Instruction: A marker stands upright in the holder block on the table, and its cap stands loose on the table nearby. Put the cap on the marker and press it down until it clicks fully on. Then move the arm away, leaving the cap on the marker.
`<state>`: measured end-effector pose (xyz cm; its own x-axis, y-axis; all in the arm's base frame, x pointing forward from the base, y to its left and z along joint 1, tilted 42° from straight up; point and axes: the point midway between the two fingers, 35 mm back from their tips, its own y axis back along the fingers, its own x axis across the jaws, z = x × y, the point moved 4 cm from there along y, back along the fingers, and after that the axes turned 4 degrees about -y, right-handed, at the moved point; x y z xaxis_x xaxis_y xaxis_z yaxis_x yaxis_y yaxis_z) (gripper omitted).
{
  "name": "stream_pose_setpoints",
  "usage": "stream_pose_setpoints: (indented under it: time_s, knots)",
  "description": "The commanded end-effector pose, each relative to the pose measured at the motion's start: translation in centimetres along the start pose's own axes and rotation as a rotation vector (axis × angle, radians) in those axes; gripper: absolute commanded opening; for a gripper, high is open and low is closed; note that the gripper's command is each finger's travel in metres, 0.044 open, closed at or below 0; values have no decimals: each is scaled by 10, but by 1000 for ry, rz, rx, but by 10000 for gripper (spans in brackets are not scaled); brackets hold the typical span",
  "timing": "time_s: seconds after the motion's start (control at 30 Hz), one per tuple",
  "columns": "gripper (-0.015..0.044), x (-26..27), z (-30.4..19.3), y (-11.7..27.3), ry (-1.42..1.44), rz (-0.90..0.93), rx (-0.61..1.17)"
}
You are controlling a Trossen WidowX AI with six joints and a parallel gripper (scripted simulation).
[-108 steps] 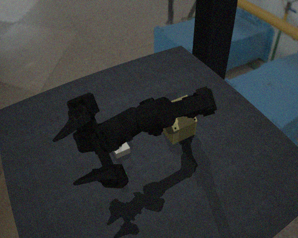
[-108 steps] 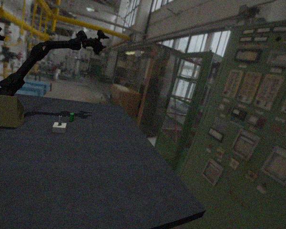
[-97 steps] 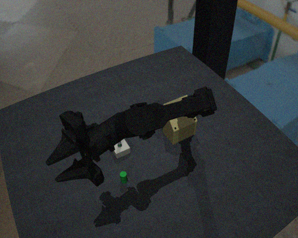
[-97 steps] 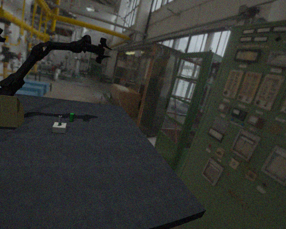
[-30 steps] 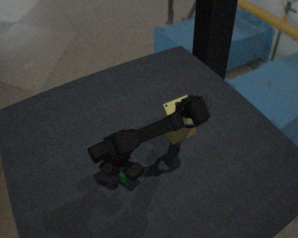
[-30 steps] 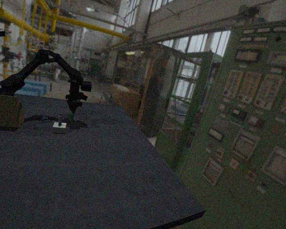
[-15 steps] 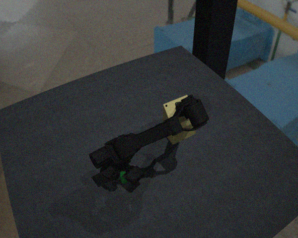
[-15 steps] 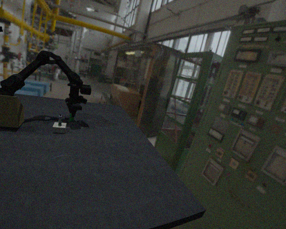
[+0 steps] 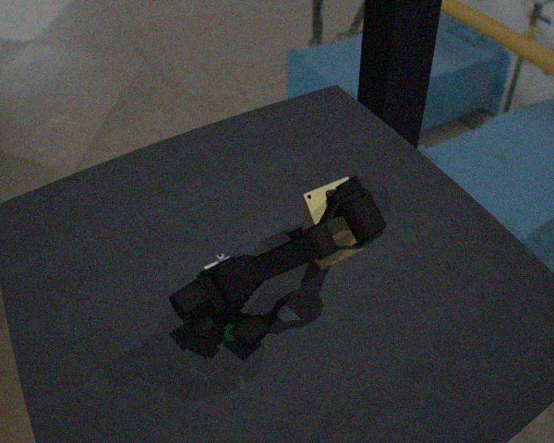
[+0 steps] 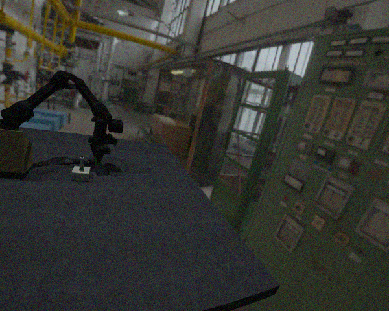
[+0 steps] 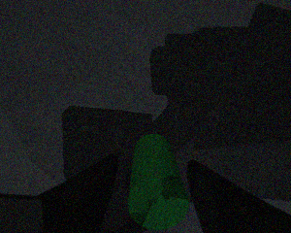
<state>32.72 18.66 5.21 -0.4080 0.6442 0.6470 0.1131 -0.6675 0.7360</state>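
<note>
The green cap [image 9: 229, 332] [image 10: 96, 162] [image 11: 157, 182] stands upright on the table. My gripper [image 9: 223, 334] [image 10: 98, 159] [image 11: 152, 163] is lowered over it, pointing down. Its two fingers are partly open, one on each side of the cap, and the wrist view shows narrow gaps between them and the cap. The marker [image 9: 220, 256] [image 10: 82, 163] stands upright, tip up and without a cap, in the white holder block [image 9: 210, 266] [image 10: 80, 175]. In the top view the arm hides most of the block. The marker is not made out in the wrist view.
A tan box [image 9: 316, 204] [image 10: 7, 150] stands on the dark table [image 9: 125, 190] [image 10: 137, 234] near the arm's base, partly behind the arm in the top view. A black column [image 9: 396, 71] rises at the table's far edge. The arm casts shadows around the cap.
</note>
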Motion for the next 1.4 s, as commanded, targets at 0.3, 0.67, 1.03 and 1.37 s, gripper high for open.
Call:
stream_pose_setpoints:
  time_s: [0.3, 0.67, 1.03, 1.37]
  knots:
    - [81, 0, 0, -1, -3, -2, -1]
    - [0, -1, 0, 19, 7, -3, -7]
    - [0, -1, 0, 52, -1, -4, -1]
    - [0, -18, -6, 66, -4, -15, 0]
